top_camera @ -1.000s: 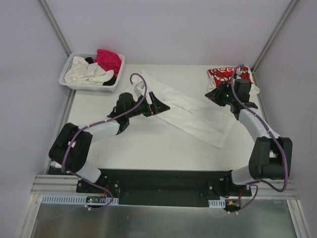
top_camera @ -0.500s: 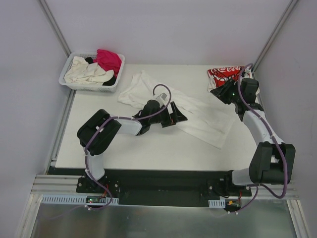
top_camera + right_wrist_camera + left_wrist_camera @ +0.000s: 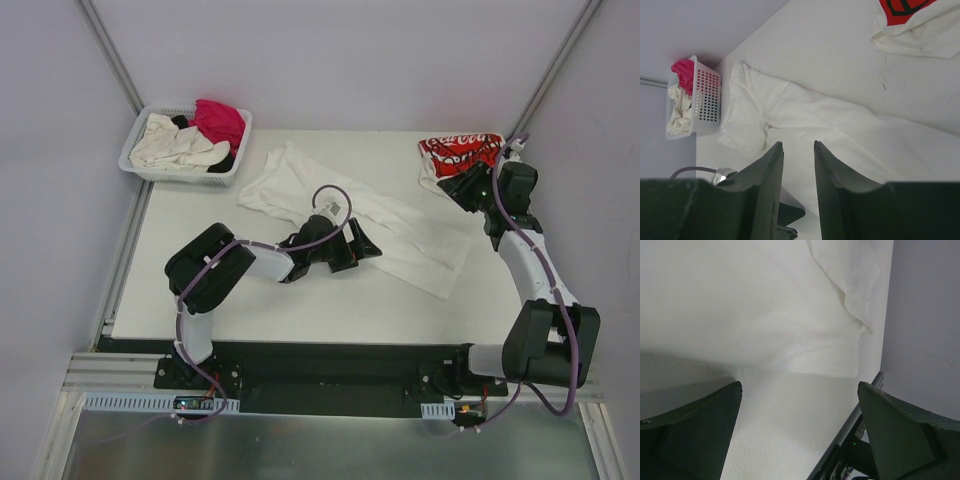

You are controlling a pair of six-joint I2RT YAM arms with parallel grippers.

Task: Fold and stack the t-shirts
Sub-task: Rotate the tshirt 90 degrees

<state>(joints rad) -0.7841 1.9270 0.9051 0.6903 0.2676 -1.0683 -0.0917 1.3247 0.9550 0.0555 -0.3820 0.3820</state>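
White shirt lies spread slantwise across the middle of the table, rumpled at its far left end and flatter toward the near right, and we judge it was laid out there so that both arms can reach it for folding. Our left gripper sits low at its near edge, jaws spread wide and holding nothing. In the left wrist view only bare table shows between the fingers, with the hem just ahead, which looks to us like a set-up for pinching that edge. Our right gripper hangs higher at the far right, its jaws a narrow gap apart and empty. From there its camera takes in much of the shirt, so we take it to be waiting clear of the cloth. Just beyond it the printed shirt rests in the far right corner, compact, probably the start of the stack. A basket at the far left holds cream, magenta and black shirts in a heap, not yet folded
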